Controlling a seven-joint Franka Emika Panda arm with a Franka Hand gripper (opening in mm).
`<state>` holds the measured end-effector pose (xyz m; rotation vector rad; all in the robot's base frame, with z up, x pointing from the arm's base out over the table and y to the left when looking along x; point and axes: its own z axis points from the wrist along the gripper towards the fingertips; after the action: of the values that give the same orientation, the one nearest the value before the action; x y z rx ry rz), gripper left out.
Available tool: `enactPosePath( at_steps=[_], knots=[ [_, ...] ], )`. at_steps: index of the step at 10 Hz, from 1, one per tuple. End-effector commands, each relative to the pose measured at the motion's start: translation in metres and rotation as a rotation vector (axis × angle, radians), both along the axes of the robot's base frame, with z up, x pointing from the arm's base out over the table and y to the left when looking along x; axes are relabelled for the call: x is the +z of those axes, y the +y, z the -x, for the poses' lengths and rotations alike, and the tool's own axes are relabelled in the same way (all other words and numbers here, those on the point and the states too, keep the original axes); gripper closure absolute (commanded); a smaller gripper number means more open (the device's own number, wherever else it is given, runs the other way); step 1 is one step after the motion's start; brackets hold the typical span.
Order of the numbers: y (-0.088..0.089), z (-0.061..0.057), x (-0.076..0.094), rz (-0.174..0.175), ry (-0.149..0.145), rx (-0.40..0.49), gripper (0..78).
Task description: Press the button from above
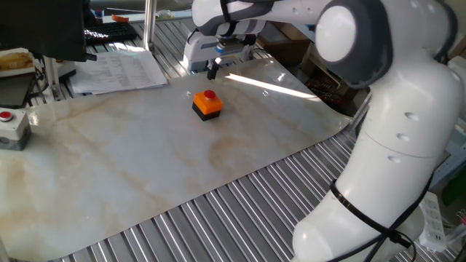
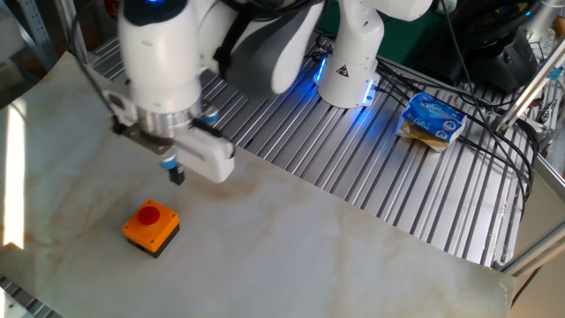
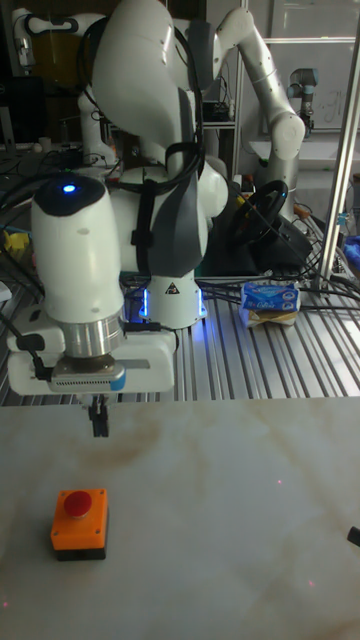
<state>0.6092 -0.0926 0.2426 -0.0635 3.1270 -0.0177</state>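
Observation:
The button (image 1: 209, 95) is a small red cap on an orange box with a black base, standing on the pale marbled board (image 1: 131, 167). It also shows as the button (image 2: 151, 213) and the button (image 3: 83, 503). My gripper (image 1: 212, 71) hangs above the board, just past the box on the robot's side and apart from it. In the other fixed view the gripper (image 2: 176, 175) sits up and right of the button. The tall fixed view shows the gripper (image 3: 98, 422) pointing straight down with its thin dark fingers pressed together, holding nothing.
A grey box with a red button (image 1: 11, 125) stands at the board's far left edge. Papers (image 1: 120, 69) lie behind the board on the ribbed metal table. A blue packet (image 2: 433, 119) and cables lie beside the robot base (image 2: 349, 66).

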Motion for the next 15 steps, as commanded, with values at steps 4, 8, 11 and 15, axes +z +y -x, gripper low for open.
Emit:
enactPosePath(
  at_steps=[4, 8, 11, 15],
  knots=[
    [-0.030, -0.020, -0.020, -0.034, -0.010, 0.023, 77.6],
    [-0.030, -0.021, -0.022, -0.033, -0.009, 0.021, 77.6],
    [-0.031, -0.022, -0.026, -0.019, -0.018, 0.023, 77.6],
    [-0.036, -0.021, -0.040, -0.024, -0.029, 0.016, 77.6]
  ],
)
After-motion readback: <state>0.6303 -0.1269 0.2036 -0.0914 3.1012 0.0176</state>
